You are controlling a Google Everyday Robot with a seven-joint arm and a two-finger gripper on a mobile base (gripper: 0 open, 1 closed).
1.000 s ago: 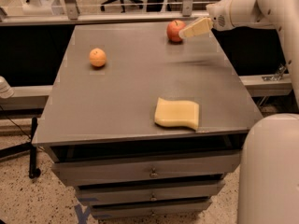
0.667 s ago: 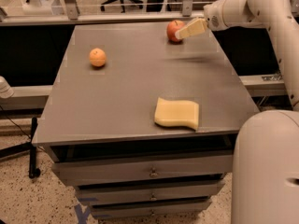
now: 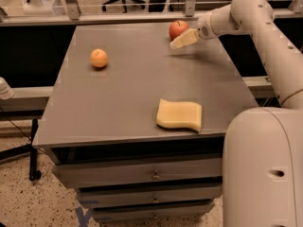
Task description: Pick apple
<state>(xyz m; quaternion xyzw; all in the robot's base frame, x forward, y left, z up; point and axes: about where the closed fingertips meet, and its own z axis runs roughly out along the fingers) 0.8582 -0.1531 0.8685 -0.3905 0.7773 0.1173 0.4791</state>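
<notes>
Our cream-tipped gripper (image 3: 180, 39) sits against the round red apple (image 3: 177, 28) on the grey table (image 3: 128, 93); its grip is open.

Robot arm (image 3: 274, 41): glossy off-white shell, rounded tubular links w/ bulbous joints. A few small dark dots, prob. screw holes, run along the long link, and a thin seam rings it lower down. Wrist end narrows, w/ a darker grey band just before the gripper (image 3: 176, 42). Gripper is pale cream-yellow, flat & wedge-like, warmer in tone than the white arm. It's at the arm's far end, just beside the apple (image 3: 178, 28). Robot body (image 3: 260, 174), btm right: big smooth white rounded column w/ one small dark hole in the shell.
</notes>
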